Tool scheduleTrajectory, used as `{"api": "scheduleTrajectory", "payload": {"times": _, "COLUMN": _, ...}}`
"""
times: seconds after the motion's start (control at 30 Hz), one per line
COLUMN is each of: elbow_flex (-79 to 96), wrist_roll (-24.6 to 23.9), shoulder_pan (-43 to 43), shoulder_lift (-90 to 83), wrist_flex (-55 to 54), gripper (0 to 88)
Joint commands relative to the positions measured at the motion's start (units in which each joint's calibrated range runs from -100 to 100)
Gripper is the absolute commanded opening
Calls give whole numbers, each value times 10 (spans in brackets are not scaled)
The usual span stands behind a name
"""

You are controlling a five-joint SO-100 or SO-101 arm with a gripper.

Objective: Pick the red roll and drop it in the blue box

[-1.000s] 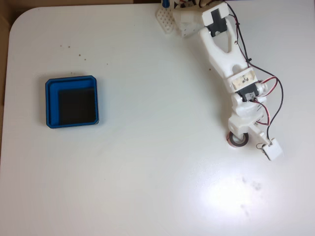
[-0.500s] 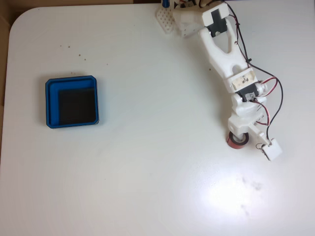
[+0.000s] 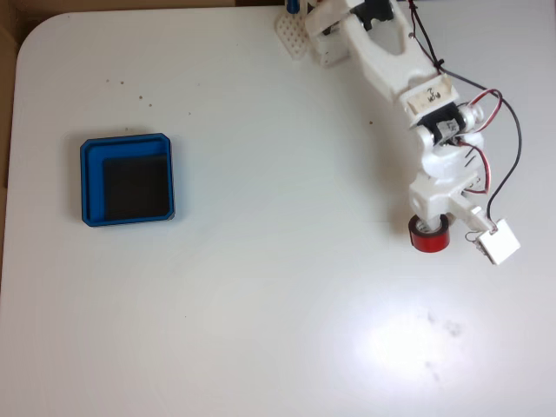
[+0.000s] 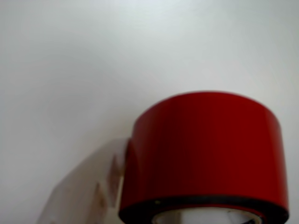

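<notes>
One red roll (image 3: 427,237) in tool (image 3: 429,228)

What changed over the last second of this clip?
The gripper, shut on the red roll, tipped it from lying flat to showing its red side and carried it up and right in the fixed view. The blue box stayed put.

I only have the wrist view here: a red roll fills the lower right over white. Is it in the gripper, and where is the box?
Observer: In the fixed view the gripper is closed on the roll, near the table's right side.
Operator: And the box?
Observer: The blue box sits far off at the left of that view, with nothing in it.
Operator: Anything in between?
Observer: Only bare white tabletop lies between roll and box.
</notes>
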Motion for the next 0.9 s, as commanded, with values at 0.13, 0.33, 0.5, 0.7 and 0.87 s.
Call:
{"api": "scheduleTrajectory", "payload": {"times": 0.13, "elbow_flex": -29, "wrist_roll": -2, "shoulder_pan": 10, "shoulder_lift": -118, "wrist_flex": 100, "gripper": 7}}
{"api": "scheduleTrajectory", "payload": {"times": 0.33, "elbow_flex": -29, "wrist_roll": -2, "shoulder_pan": 11, "shoulder_lift": -184, "wrist_flex": 132, "gripper": 7}}
{"api": "scheduleTrajectory", "payload": {"times": 0.5, "elbow_flex": -29, "wrist_roll": -2, "shoulder_pan": 62, "shoulder_lift": -248, "wrist_flex": 138, "gripper": 7}}
{"api": "scheduleTrajectory", "payload": {"times": 0.7, "elbow_flex": -29, "wrist_roll": -2, "shoulder_pan": 189, "shoulder_lift": -319, "wrist_flex": 138, "gripper": 7}}
{"api": "scheduleTrajectory", "payload": {"times": 0.87, "elbow_flex": -30, "wrist_roll": -3, "shoulder_pan": 312, "shoulder_lift": -342, "wrist_flex": 138, "gripper": 7}}
